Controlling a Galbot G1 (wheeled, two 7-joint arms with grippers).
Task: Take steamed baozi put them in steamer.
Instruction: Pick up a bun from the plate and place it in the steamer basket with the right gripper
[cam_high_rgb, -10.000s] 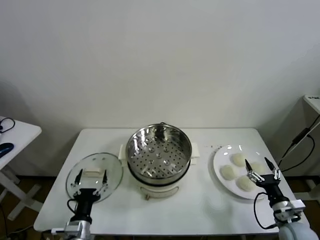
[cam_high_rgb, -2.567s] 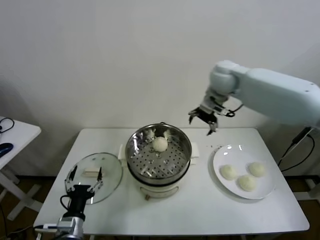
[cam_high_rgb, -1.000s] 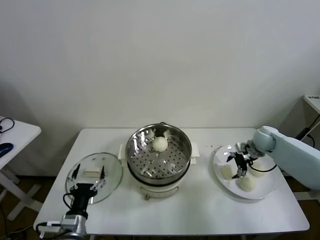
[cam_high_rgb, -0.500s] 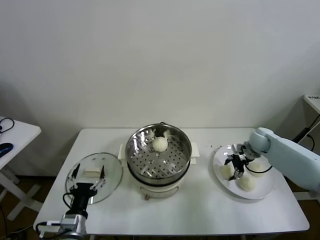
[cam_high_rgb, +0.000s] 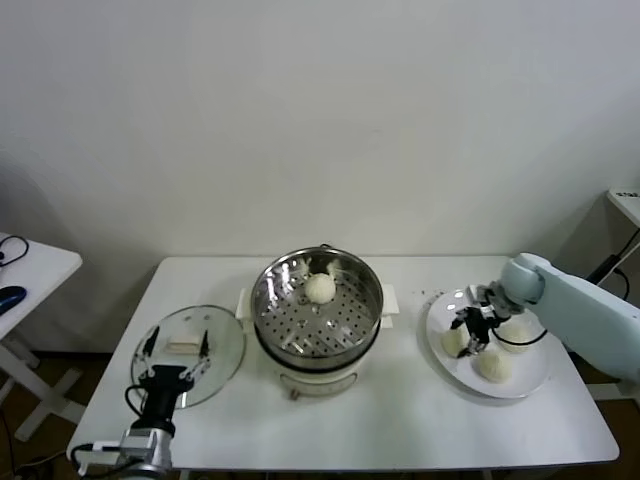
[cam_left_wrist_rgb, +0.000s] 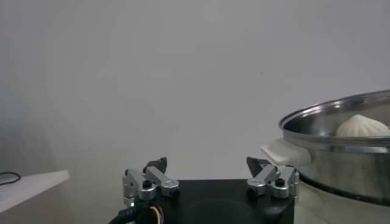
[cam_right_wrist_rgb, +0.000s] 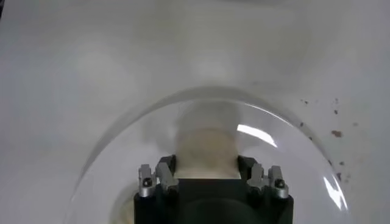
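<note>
- Progress first: one bun (cam_high_rgb: 320, 288) already sits on the holed tray inside the steamer (cam_high_rgb: 318, 312), toward its far side.
- Three buns (cam_high_rgb: 495, 365) are left on the white plate (cam_high_rgb: 440, 358) at my right, so I judge the job about a quarter done.
- My right claw (cam_high_rgb: 472, 331) is low over the plate, fingers just closed on the nearest bun (cam_right_wrist_rgb: 207, 150).
- My left claw (cam_high_rgb: 177, 351) waits open and empty above the glass lid (cam_high_rgb: 190, 355), beside the steamer.
</note>
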